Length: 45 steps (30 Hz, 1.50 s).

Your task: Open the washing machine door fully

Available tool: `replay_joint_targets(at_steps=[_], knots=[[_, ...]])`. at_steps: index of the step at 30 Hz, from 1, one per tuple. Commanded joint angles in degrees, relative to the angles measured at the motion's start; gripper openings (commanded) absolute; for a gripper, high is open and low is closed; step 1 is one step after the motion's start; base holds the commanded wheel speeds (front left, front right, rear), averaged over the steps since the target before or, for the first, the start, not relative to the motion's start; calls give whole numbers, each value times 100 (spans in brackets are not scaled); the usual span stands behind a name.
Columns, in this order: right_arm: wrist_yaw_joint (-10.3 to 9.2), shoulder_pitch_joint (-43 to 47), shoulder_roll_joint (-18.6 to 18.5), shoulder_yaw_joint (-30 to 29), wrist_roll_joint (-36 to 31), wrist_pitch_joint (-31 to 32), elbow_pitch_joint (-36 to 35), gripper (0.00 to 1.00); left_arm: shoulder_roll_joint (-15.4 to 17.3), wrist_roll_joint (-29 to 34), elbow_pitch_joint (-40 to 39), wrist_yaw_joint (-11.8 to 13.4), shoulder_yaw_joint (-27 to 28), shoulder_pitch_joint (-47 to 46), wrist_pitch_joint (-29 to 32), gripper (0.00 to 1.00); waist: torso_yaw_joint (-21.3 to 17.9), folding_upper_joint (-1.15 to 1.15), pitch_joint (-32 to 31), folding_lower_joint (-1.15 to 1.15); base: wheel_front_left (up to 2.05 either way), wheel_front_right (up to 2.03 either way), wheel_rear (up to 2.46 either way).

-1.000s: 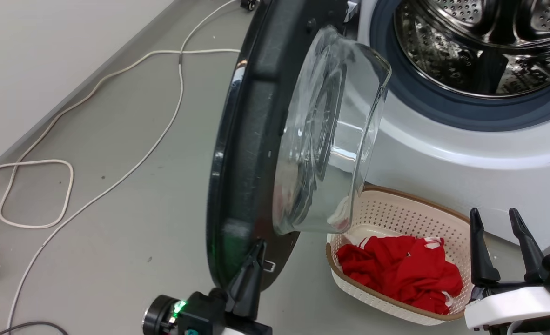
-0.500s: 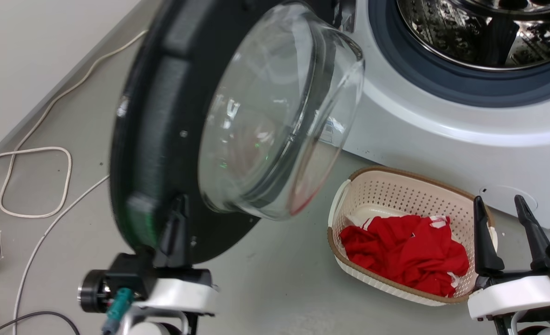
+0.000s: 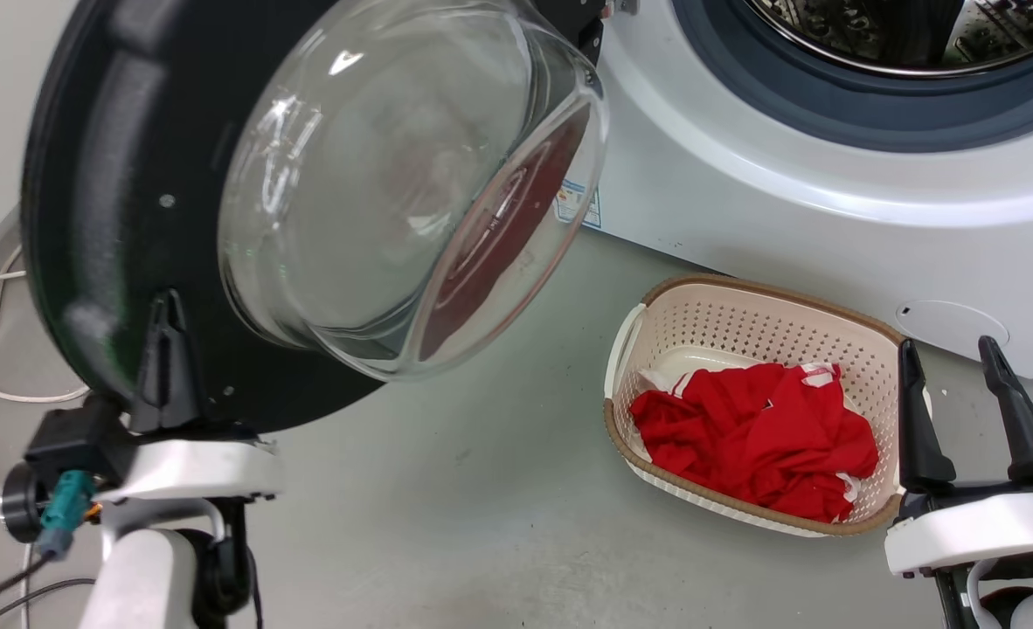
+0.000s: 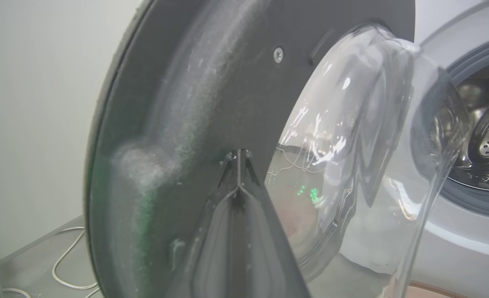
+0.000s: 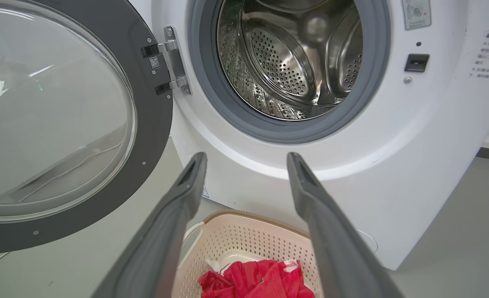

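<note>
Right at the pinched-together tips of your left gripper (image 4: 238, 159), the washing machine door (image 3: 106, 175) sits swung wide, so you're basically done, maybe one nudge left; right gripper (image 3: 947, 349) idles spread open.

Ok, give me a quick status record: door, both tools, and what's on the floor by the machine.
door: washing machine door swung wide open, drum exposed
left tool: shut, tips against the door's inner face
right tool: open, holding nothing, near the basket
floor: red cloth lying in the basket
</note>
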Motion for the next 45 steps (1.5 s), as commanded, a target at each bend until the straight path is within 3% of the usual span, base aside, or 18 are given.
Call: replay_joint_targets(at_steps=[1, 10, 15, 24, 32, 34, 35, 36, 45], knots=[[-4, -45, 9, 4, -29, 1, -19, 100, 36, 39, 47, 6, 94, -67, -13, 0, -18, 0, 13, 0, 0, 0, 0], [-4, -149, 9, 3, -24, 0, 38, 100, 120, 187, 816, -477, 826, -523, -11, 0, -125, 0, 44, 0, 0, 0, 0], [-4, -139, 9, 16, 48, -88, 154, 100, -12, 385, 1058, -653, 1032, -548, -13, 0, -211, 0, -62, 0, 0, 0, 0], [-4, -24, 8, 14, 236, -333, 504, 100, -364, 871, 752, -790, 1030, 205, -14, 0, -509, 0, -555, 0, 0, 0, 0], [-4, 84, 8, 103, 208, -481, 692, 100, -597, 1096, 602, -1007, 617, 668, -14, 0, -860, 0, -896, 0, 0, 0, 0], [-4, 99, 8, 128, 162, -515, 705, 100, -631, 1145, 589, -1052, 526, 688, -14, 35, -971, 0, -957, 0, 0, 0, 0], [-4, 105, 9, 154, 166, -530, 719, 100, -633, 1176, 588, -1069, 484, 702, -14, 77, -1043, 0, -992, 0, 0, 0, 0], [-4, 120, 9, 153, 140, -535, 718, 100, -644, 1205, 567, -1094, 438, 701, -14, 100, -1096, 0, -1013, 0, 0, 0, 0], [-4, 174, 8, 174, 124, -579, 730, 100, -670, 1427, 502, -1187, 96, 522, -14, 100, -1748, 0, -1178, 0, 0, 0, 0]])
